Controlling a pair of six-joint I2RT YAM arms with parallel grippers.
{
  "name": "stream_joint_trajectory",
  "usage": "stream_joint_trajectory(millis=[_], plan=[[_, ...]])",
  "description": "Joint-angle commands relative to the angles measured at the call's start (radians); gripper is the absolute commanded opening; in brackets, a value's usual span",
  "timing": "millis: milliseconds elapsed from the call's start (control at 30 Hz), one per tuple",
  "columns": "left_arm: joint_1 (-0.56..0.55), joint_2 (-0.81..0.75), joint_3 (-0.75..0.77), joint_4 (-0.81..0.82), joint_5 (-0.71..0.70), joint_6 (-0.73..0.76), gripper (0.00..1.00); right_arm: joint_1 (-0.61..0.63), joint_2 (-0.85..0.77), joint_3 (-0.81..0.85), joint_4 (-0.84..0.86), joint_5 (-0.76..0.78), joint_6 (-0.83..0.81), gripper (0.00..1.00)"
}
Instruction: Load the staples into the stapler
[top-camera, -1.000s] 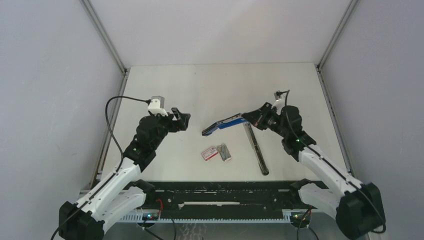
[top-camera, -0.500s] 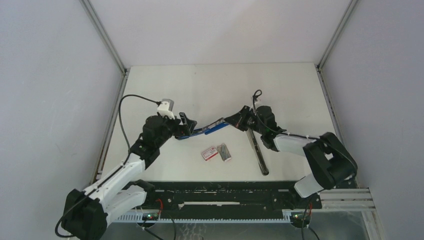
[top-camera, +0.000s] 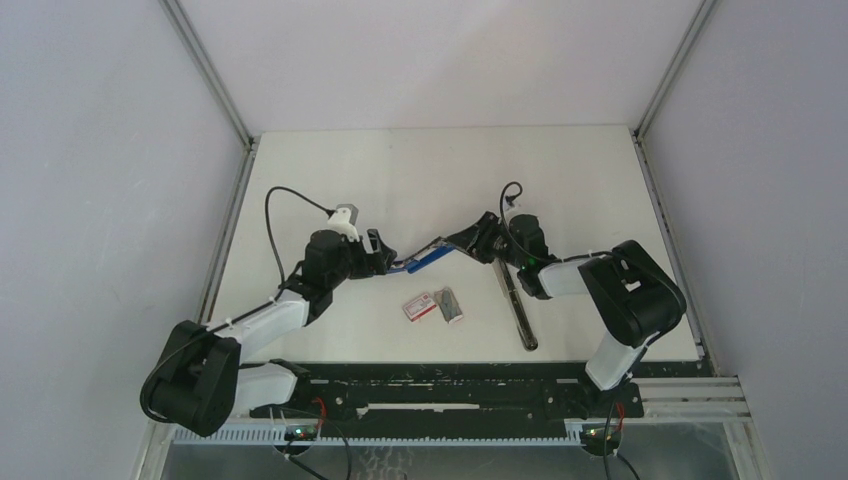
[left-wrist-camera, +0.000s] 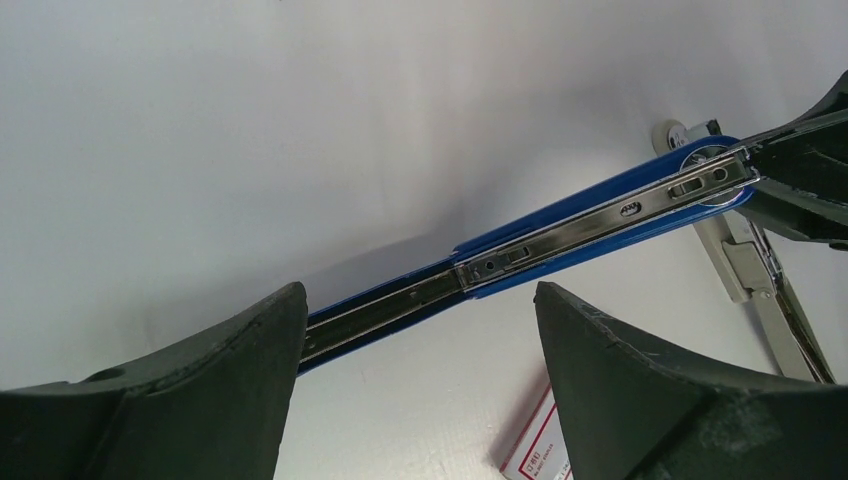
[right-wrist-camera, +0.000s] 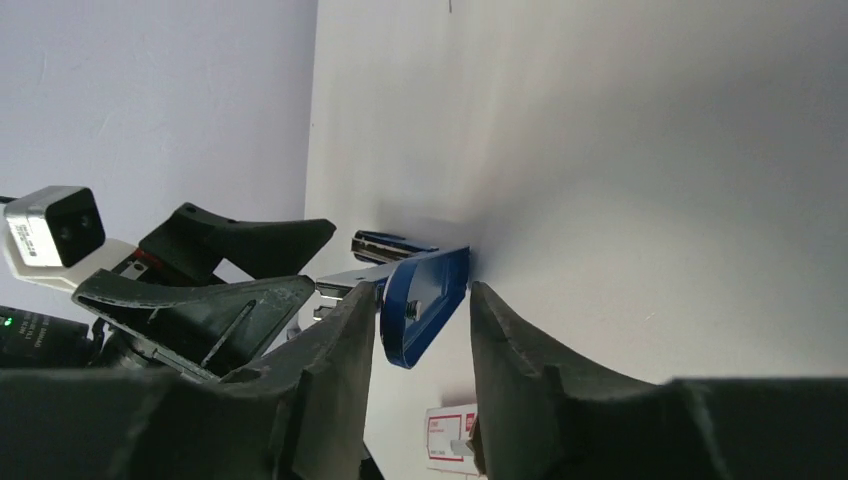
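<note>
The stapler is hinged open: its blue top arm with the metal magazine is held up, and a separate long stapler lies on the table. My right gripper is opening around the blue arm's hinge end. My left gripper is open at the arm's free end, which runs past its left finger. The red-and-white staple box and the grey tray lie flat on the table just below; the box also shows in the left wrist view and the right wrist view.
The white table is walled by grey panels on three sides. The black rail with the arm bases runs along the near edge. The left arm's cable loops above its wrist.
My left gripper moved right to the free end of the blue arm. My right gripper carried the stapler left and lower, and its arm folded in closer.
</note>
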Motion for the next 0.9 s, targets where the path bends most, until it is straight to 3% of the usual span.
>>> stream_joint_trajectory(millis=[0, 200, 467, 667, 867], plan=[[0.016, 0.006, -0.028, 0.077, -0.01, -0.027, 0.88, -0.028, -0.039, -0.021, 0.08, 0.002, -0.008, 0.44], [0.028, 0.005, -0.038, 0.075, -0.014, -0.025, 0.88, -0.067, -0.127, -0.07, 0.018, 0.03, -0.047, 0.47], [0.036, 0.004, -0.046, 0.08, -0.001, -0.021, 0.88, -0.074, -0.199, -0.076, -0.086, 0.057, -0.133, 0.39], [0.046, 0.024, -0.054, 0.063, -0.014, -0.028, 0.87, 0.005, -0.319, -0.026, -0.257, 0.135, -0.32, 0.29], [0.069, 0.063, -0.071, 0.091, -0.007, -0.05, 0.8, 0.105, -0.339, 0.091, -0.422, 0.235, -0.504, 0.34]])
